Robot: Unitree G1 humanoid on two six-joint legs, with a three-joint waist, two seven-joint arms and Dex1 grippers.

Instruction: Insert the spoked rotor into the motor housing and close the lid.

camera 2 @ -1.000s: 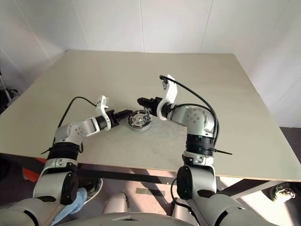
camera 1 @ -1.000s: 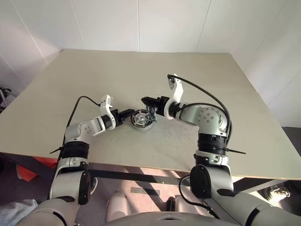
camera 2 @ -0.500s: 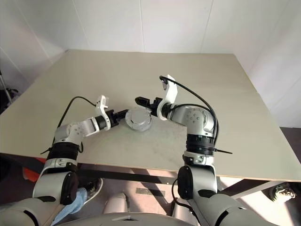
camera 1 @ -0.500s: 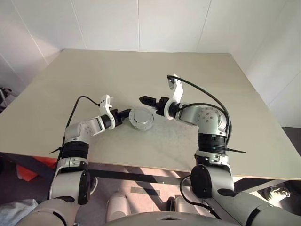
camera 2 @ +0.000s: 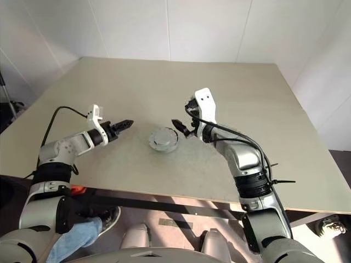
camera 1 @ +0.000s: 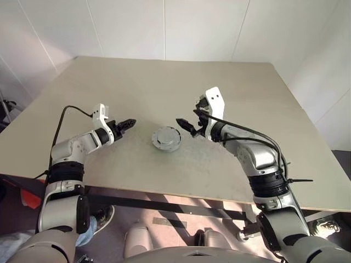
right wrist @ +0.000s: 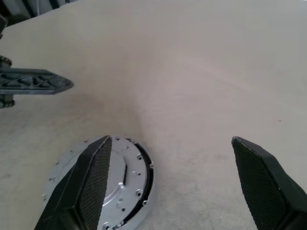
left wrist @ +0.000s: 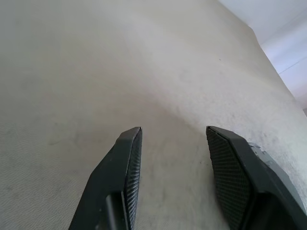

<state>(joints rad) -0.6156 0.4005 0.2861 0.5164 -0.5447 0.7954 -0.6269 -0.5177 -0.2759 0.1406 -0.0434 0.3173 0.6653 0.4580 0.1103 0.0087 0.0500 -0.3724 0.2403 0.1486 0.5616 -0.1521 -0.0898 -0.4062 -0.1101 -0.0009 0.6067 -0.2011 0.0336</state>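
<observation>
The lid point(camera 1: 166, 137) sits on the motor housing point(camera 1: 166, 145), so I judge the closing step is nearly finished; the rotor I cannot see, presumably inside. The assembly lies on the tabletop point(camera 1: 164, 82), around its middle and closer to the near edge, flat and silver-grey. My left gripper point(camera 1: 127, 124) and right gripper point(camera 1: 186, 124) stand beside it on either side, apart from it, both with fingers spread and empty. Next I should check that the lid is seated evenly.

A beige table point(camera 1: 230, 82) carries the lid-covered motor housing point(camera 1: 166, 138) near its front middle.
</observation>
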